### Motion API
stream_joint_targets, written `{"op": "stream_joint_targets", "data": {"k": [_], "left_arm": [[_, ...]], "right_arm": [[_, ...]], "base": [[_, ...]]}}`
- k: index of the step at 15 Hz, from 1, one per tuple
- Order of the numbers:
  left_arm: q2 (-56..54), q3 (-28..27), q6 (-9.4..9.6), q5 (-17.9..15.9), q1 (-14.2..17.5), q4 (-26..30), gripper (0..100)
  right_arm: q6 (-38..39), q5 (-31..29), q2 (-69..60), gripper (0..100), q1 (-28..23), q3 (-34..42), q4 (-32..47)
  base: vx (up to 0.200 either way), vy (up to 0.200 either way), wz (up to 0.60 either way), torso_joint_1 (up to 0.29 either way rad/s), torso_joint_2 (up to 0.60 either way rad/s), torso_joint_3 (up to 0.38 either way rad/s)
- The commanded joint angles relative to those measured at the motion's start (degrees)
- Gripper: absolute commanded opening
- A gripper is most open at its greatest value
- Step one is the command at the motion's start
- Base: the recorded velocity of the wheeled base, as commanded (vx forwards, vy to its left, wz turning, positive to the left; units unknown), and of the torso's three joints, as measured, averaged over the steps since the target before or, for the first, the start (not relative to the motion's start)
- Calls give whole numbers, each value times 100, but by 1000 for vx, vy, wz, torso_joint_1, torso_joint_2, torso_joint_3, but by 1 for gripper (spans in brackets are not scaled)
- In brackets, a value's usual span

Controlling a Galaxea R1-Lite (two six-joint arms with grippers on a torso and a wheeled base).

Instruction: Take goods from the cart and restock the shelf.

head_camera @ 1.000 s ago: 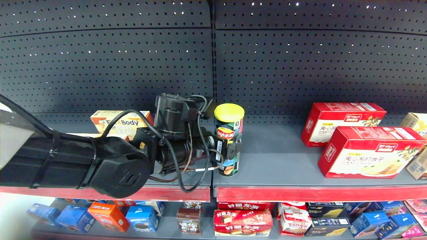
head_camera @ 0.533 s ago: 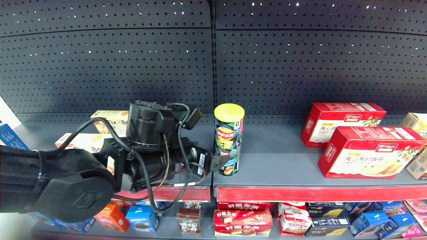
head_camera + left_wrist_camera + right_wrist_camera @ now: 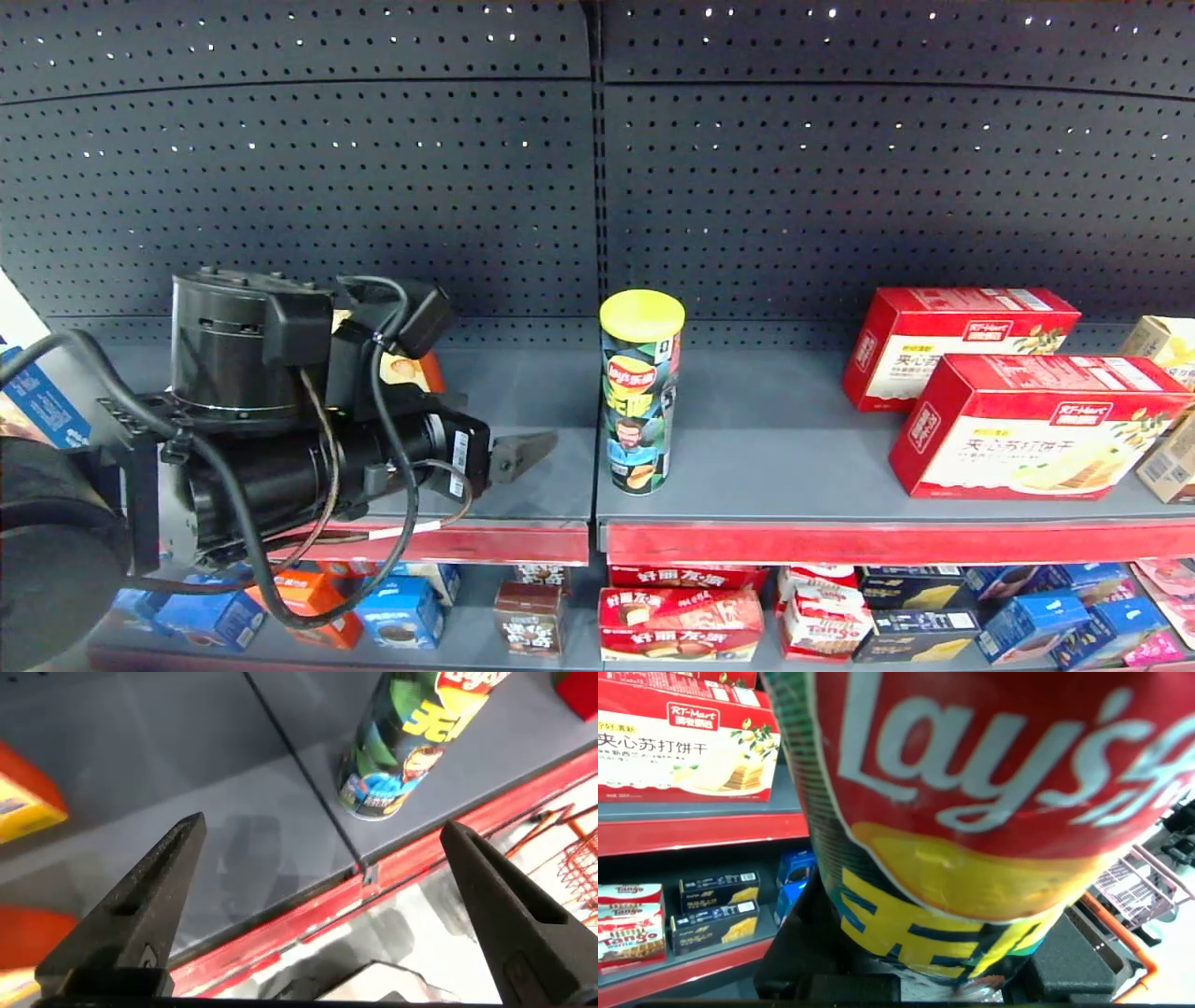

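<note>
Dark pegboard (image 3: pixel 373 187) backs the grey shelf (image 3: pixel 775 467), which has a red front edge. A yellow-lidded chip can (image 3: pixel 640 390) stands upright on it, just beside the seam between two shelf panels, with red boxes (image 3: pixel 1032 425) well apart on its right. The left end effector (image 3: pixel 541 446) hovers near the can's left side, not touching it, fingers spread wide and holding nothing. The right end effector (image 3: pixel 915 985) is clamped on a second chip can (image 3: pixel 971 812).
</note>
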Motion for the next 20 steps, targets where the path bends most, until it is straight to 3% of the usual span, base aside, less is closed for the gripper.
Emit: {"op": "stream_joint_targets", "data": {"k": [1, 5, 9, 12, 16, 17, 20], "left_arm": [[-166, -4, 101, 13, 27, -1, 100], [-632, -4, 145, 198, 229, 17, 100], [-1766, 400, 172, 163, 1459, 184, 100], [-2601, 795, 198, -83, 2145, 184, 100], [-3436, 1419, 198, -136, 2400, 201, 100], [-4007, 1788, 198, -180, 2532, 438, 100], [-4631, 1885, 198, -171, 2576, 1106, 100]], "right_arm": [[3, 6, -2, 0, -3, -5, 1], [197, -3, -2, 0, -3, 4, 28], [346, 23, 182, 0, -3, -5, 177], [636, 23, 560, 0, -47, -101, 116], [671, 32, 894, 0, -117, -268, 72], [671, 41, 1079, 0, -196, -242, -78], [671, 41, 1325, 0, -179, -251, -210]], "base": [[0, 0, 0, 0, 0, 0], [0, 0, 0, 0, 0, 0], [0, 0, 0, 0, 0, 0], [0, 0, 0, 0, 0, 0], [0, 0, 0, 0, 0, 0], [0, 0, 0, 0, 0, 0], [0, 0, 0, 0, 0, 0]]}}
